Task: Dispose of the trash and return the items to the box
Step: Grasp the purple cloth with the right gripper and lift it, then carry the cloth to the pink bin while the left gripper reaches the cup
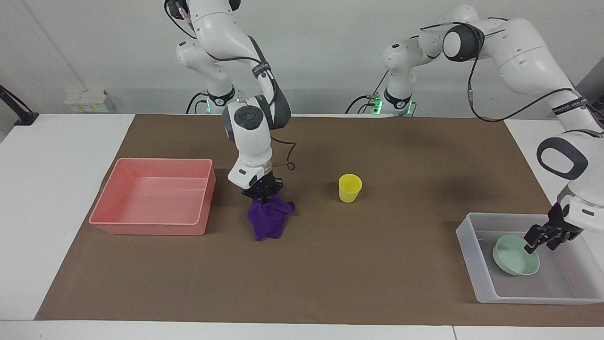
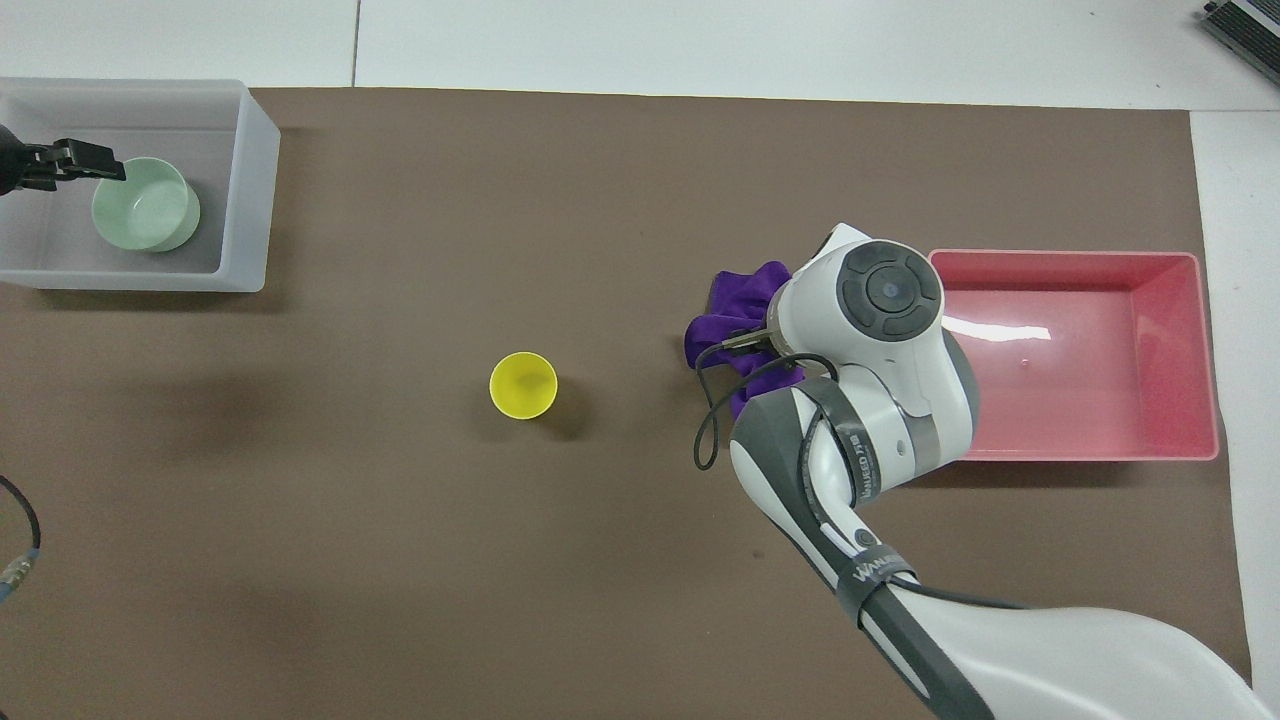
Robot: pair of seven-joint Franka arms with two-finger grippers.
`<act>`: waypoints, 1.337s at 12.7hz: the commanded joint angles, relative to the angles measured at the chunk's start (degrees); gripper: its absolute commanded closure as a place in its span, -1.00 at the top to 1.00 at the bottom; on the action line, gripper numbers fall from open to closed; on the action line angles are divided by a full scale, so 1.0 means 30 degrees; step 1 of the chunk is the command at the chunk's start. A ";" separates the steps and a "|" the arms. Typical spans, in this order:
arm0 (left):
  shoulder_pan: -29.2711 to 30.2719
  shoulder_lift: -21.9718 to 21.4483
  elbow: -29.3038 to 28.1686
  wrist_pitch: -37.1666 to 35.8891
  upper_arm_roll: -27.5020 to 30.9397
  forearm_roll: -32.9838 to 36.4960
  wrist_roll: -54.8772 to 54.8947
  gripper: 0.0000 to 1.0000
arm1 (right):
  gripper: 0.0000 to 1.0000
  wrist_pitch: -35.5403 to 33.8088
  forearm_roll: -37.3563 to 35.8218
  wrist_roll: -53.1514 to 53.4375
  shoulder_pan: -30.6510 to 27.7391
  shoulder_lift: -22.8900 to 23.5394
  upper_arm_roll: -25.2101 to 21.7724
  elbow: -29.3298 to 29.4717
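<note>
Bowl [image 1: 515,255] lies in the box [image 1: 476,264] at the left arm's end; the pink bin [image 1: 151,226] holds nothing. Left gripper [image 1: 542,238], released, hangs over the bowl's rim. Right gripper [image 1: 262,197] (clenched) grasps the bunched purple cloth [image 1: 268,219] beside the bin. Cup [image 1: 349,188] stands mid-table.

Green bowl [image 2: 146,204] in translucent box [image 2: 250,180]
</note>
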 commanded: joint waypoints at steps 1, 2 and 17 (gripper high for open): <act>-0.1552 -0.4527 -0.5365 0.0157 0.0348 -0.0139 0.0275 1.00 | -1.00 -0.1729 -0.0288 0.0482 -0.0573 -0.1946 0.0145 0.0008; -0.2081 -0.5615 -0.6573 0.0101 0.0348 -0.0139 0.0187 1.00 | -1.00 -0.2577 -0.0288 0.0803 -0.0864 -0.2445 0.0174 0.0387; -1.3157 -0.9463 -1.5896 0.5783 0.0290 -0.0139 -0.7753 1.00 | -1.00 -0.4524 -0.1314 -0.4226 -0.8184 -0.5176 0.0145 -0.0074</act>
